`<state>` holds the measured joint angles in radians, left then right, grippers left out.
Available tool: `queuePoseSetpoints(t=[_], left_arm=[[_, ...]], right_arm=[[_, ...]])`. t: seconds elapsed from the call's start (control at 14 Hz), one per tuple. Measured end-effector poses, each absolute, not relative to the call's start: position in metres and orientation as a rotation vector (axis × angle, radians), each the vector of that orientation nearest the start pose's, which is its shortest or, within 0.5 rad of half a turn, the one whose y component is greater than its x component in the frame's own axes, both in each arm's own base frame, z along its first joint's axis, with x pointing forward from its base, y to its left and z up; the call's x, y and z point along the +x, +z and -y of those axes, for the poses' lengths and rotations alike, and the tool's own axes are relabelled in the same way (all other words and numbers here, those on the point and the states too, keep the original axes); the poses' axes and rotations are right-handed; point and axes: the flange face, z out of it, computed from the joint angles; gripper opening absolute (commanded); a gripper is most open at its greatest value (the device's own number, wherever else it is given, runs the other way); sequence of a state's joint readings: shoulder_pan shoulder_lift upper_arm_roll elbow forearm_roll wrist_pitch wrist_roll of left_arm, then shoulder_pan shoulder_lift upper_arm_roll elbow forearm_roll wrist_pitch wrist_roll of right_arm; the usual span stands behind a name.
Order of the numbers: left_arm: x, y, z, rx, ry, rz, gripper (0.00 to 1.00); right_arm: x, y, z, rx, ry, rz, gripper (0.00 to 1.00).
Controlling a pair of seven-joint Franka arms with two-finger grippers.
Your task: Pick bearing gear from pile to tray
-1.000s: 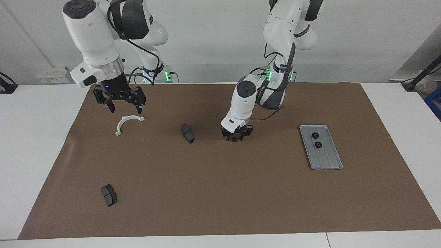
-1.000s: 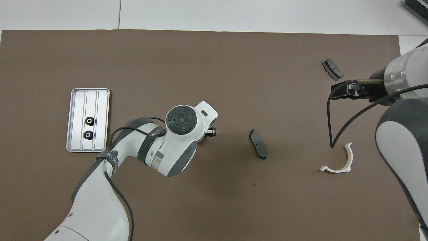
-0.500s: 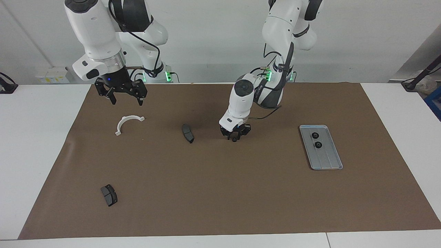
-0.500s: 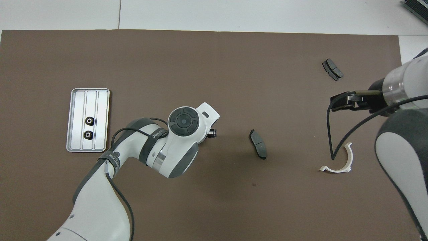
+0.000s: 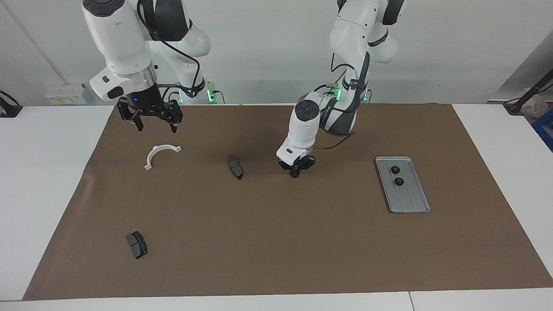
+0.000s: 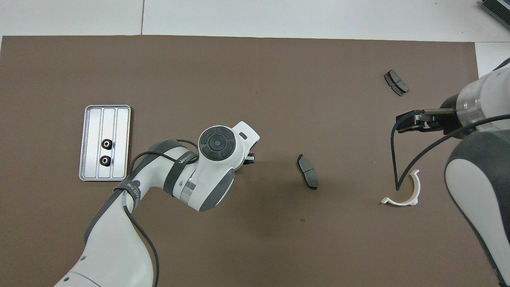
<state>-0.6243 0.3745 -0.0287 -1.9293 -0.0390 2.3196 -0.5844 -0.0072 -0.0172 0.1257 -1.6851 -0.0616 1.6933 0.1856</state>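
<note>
We see the left end effector (image 5: 295, 172) low over the brown mat (image 5: 276, 242) near the middle of the tabletop (image 5: 43, 181), its arm bent sharply at the elbow with the wrist pointing steeply down; its fingertips are drawn together on a small black ring (image 5: 294, 175), which sits at the mat's surface between them. The right end effector (image 5: 150, 123) hangs in the air over the mat, between the white half-ring bracket (image 5: 159, 154) and the dark pad farther from the robots, its forearm near vertical and its fingers spread apart around nothing. The grey tray (image 5: 410, 203) lies toward the left arm's end and carries two black rings (image 5: 395, 169). One dark curved pad (image 5: 235, 167) lies beside the left end effector, another (image 5: 136, 244) farther from the robots.
</note>
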Motion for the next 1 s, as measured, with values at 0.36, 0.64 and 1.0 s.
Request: queuePoseSetpoints(t=[0.36, 0.64, 1.0], left_arm=[[0.519, 0.315, 0.362, -3.181, 0.016, 0.016, 0.07], [0.595, 0.374, 0.269, -3.187, -0.025, 0.161, 0.07], [0.631, 0.386, 0.096, -3.174, 0.057, -0.045, 0.08]], right_arm=[[0.554, 0.59, -0.061, -3.198, -0.052, -0.095, 1.0], [0.554, 0.589, -0.061, -3.198, -0.05, -0.095, 1.0], [0.554, 0.589, -0.062, -3.157, -0.038, -0.119, 1.0]])
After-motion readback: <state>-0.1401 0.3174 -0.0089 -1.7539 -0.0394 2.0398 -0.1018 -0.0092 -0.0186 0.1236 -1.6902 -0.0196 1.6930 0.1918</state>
